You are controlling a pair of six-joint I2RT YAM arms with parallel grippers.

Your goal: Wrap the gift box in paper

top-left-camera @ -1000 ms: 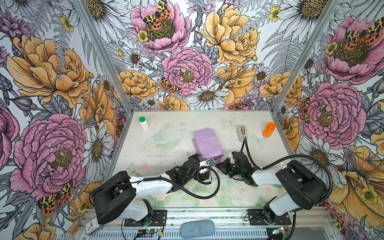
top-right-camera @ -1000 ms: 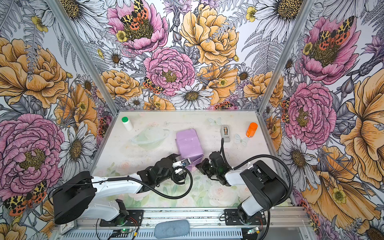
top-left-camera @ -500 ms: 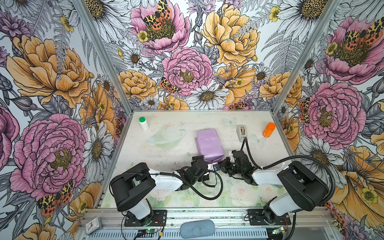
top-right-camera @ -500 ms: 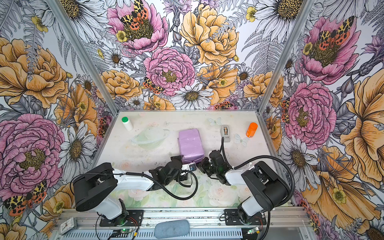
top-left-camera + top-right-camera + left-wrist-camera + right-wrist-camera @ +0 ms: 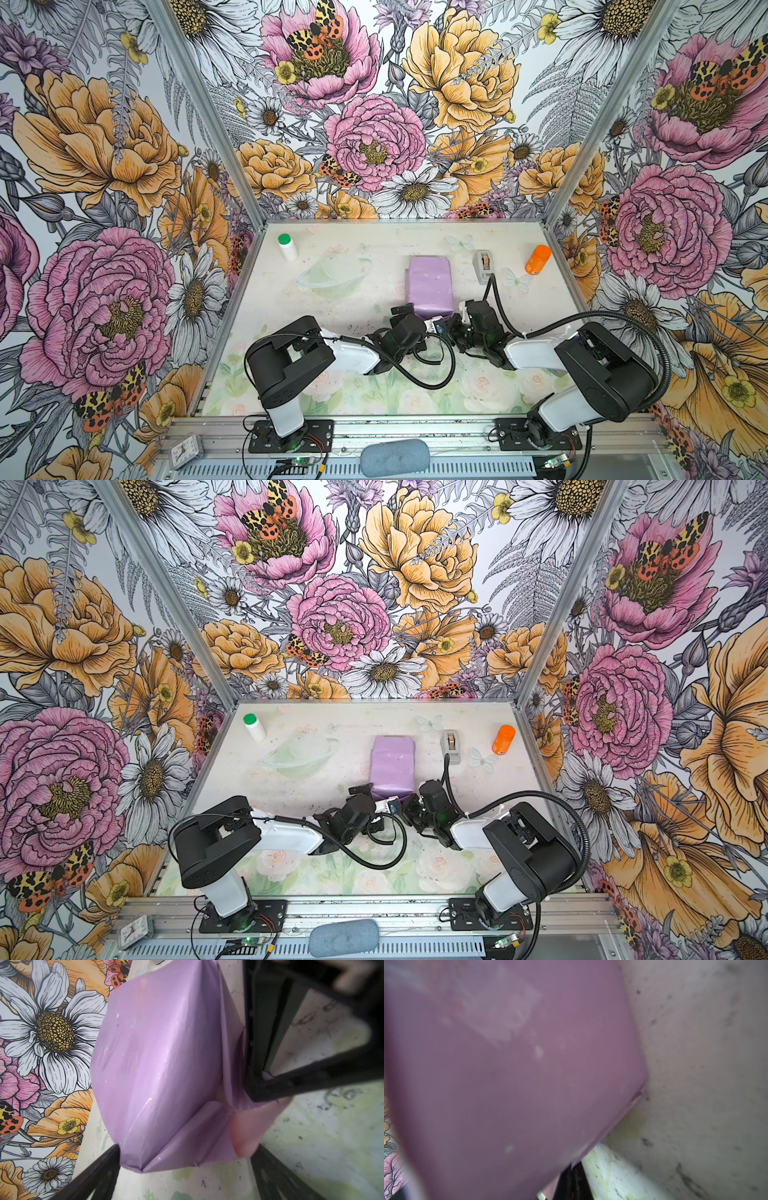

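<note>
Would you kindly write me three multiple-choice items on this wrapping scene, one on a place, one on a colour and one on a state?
1. The tape dispenser stands:
A. between the gift box and the orange bottle
B. on top of the gift box
C. to the left of both

2. The white bottle has a cap that is:
A. red
B. green
C. blue

3. The paper is:
A. spread flat
B. folded around the gift box
C. rolled into a tube

Answers:
1 A: in both top views the tape dispenser sits right of the gift box and left of the orange bottle.
2 B: the cap shows green in both top views.
3 B: the left wrist view shows creased lilac folds covering the gift box.
</note>
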